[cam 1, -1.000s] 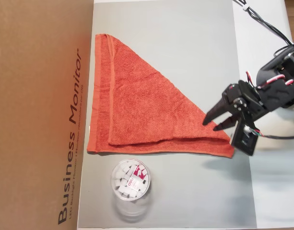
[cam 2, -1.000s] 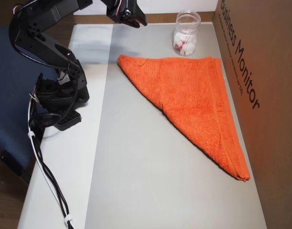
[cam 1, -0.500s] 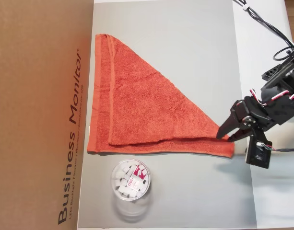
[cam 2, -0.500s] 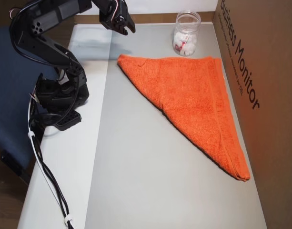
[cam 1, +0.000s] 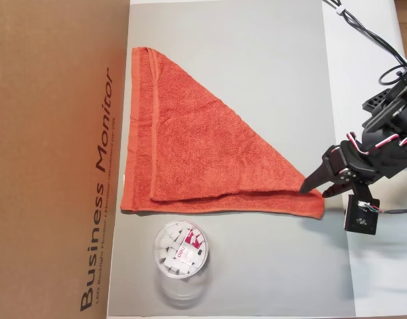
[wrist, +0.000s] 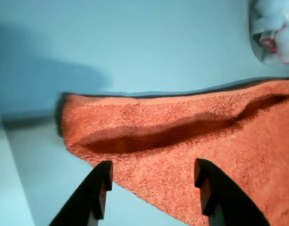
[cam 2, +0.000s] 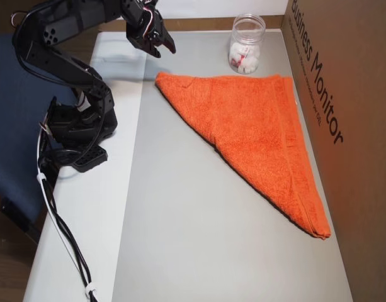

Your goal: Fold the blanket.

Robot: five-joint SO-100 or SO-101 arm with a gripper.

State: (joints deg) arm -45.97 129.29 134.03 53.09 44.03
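Hovering with fingers apart over the pointed corner of the fuzzy orange-red terry-cloth blanket (cam 1: 203, 153), which lies folded into a triangle on the grey bench (cam 1: 269, 60), the black end effector (cam 1: 317, 189) grasps nothing. It may pinch only the top layer, or drag cloth toward the clear plastic jar (cam 1: 181, 249).

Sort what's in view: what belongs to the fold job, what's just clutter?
Job:
- blanket, already folded into a triangle
- gripper, open, at the blanket's pointed corner

Clutter:
- clear jar of small white pieces
- cardboard box beside the mat
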